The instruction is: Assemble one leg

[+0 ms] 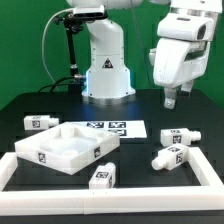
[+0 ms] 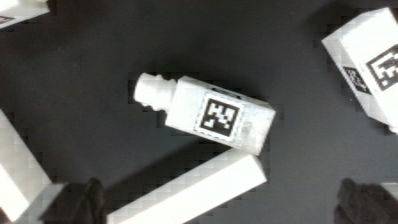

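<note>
My gripper (image 1: 170, 99) hangs open and empty above the right side of the table. In the wrist view its two dark fingers (image 2: 64, 200) stand wide apart at the picture's edge, with the gripper (image 2: 217, 206) holding nothing. A leg (image 2: 210, 108), a stubby white peg with a square tag, lies on its side on the black table below me. Part of a second leg (image 2: 365, 60) lies close by. In the exterior view these two legs (image 1: 180, 136) (image 1: 168, 158) lie at the right. Two more legs lie at the left (image 1: 40, 122) and front (image 1: 101, 177).
The large square white panel (image 1: 65, 150) with raised rim lies at the exterior view's left. The marker board (image 1: 115, 128) lies in front of the robot base (image 1: 105, 75). A white rail (image 1: 120, 198) borders the table's front and sides; a piece of it shows in the wrist view (image 2: 196, 185).
</note>
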`<move>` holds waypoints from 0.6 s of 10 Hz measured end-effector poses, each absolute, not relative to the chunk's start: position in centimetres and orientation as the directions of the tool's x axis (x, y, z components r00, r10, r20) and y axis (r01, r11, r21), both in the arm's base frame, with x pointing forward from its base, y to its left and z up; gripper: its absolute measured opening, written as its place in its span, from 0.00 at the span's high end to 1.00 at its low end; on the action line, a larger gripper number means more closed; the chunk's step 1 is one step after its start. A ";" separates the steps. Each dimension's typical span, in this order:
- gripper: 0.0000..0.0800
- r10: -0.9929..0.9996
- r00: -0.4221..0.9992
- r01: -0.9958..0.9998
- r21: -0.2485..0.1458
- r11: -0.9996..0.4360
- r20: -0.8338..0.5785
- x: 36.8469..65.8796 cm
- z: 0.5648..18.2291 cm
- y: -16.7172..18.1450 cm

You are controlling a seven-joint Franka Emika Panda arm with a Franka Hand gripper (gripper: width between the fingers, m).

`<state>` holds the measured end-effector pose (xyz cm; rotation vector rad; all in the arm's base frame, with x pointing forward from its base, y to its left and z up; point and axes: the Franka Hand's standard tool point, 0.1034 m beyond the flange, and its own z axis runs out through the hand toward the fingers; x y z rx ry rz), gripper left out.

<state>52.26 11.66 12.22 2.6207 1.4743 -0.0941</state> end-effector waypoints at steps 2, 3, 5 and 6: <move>0.19 0.846 0.520 0.854 0.085 -0.513 -0.119 52.3 12.2 11.7; 0.19 0.846 0.520 0.854 0.084 -0.514 -0.119 52.2 12.2 11.7; 0.19 0.846 0.520 0.854 0.083 -0.513 -0.120 52.2 12.1 11.7; 0.19 0.838 0.533 0.846 0.088 -0.526 -0.117 52.5 12.2 11.2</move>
